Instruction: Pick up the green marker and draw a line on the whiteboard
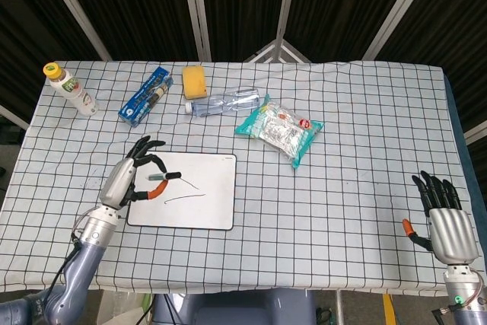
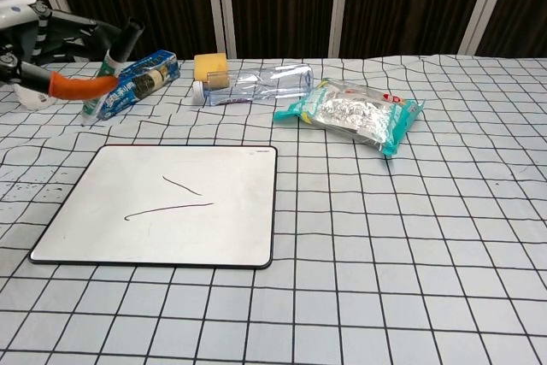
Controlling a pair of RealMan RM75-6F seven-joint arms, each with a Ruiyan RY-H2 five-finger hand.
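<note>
The whiteboard [image 1: 215, 212] [image 2: 229, 227] lies flat near the table's front left, with a long dark stroke [image 2: 169, 208] and a short one [image 2: 183, 185] on it. My left hand [image 1: 126, 179] [image 2: 30, 38] is raised above the board's left edge. It pinches the green marker [image 1: 162, 176] [image 2: 109, 61], whose black cap is up and whose tip is off the surface. My right hand [image 1: 447, 221] hovers at the table's front right corner with fingers spread and nothing in it; only the head view shows it.
Along the back stand a white bottle with a yellow cap [image 1: 71, 89], a blue biscuit box [image 1: 144, 95] [image 2: 145, 79], a yellow sponge [image 1: 195, 81] [image 2: 210, 69], a clear plastic bottle [image 1: 227, 103] [image 2: 256, 85] and a teal snack bag [image 1: 279, 129] [image 2: 352, 114].
</note>
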